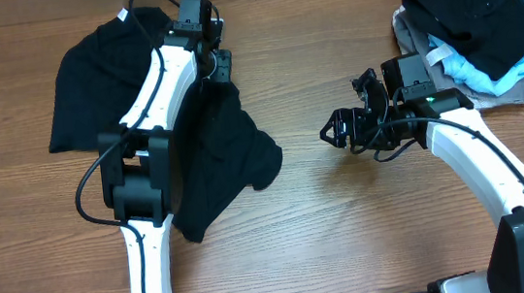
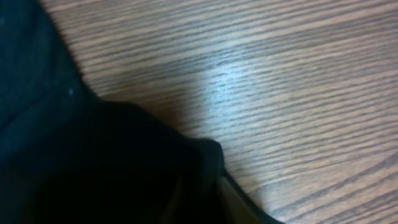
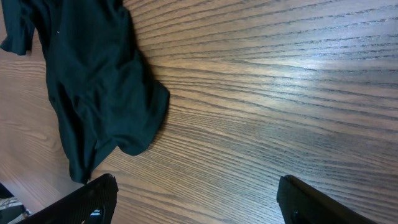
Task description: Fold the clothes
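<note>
The large black T-shirt (image 1: pixel 90 86) lies crumpled on the left of the wooden table, partly under my left arm. One part lies flat at the far left. Another part runs from my left gripper (image 1: pixel 220 71) down to the front (image 1: pixel 224 160). In the left wrist view black fabric (image 2: pixel 74 155) fills the jaws and only one finger edge (image 2: pixel 242 202) shows, so the gripper is closing on the shirt. My right gripper (image 1: pixel 341 128) is open and empty over bare wood to the right of the shirt. Its view shows both fingers wide apart (image 3: pixel 196 193) and the shirt's edge (image 3: pixel 93 74).
A pile of other clothes sits at the back right: a smaller black garment with a round white logo (image 1: pixel 481 6) on top of light-blue (image 1: pixel 489 79) and grey (image 1: pixel 520 90) ones. Bare wood (image 1: pixel 348 225) lies between the arms.
</note>
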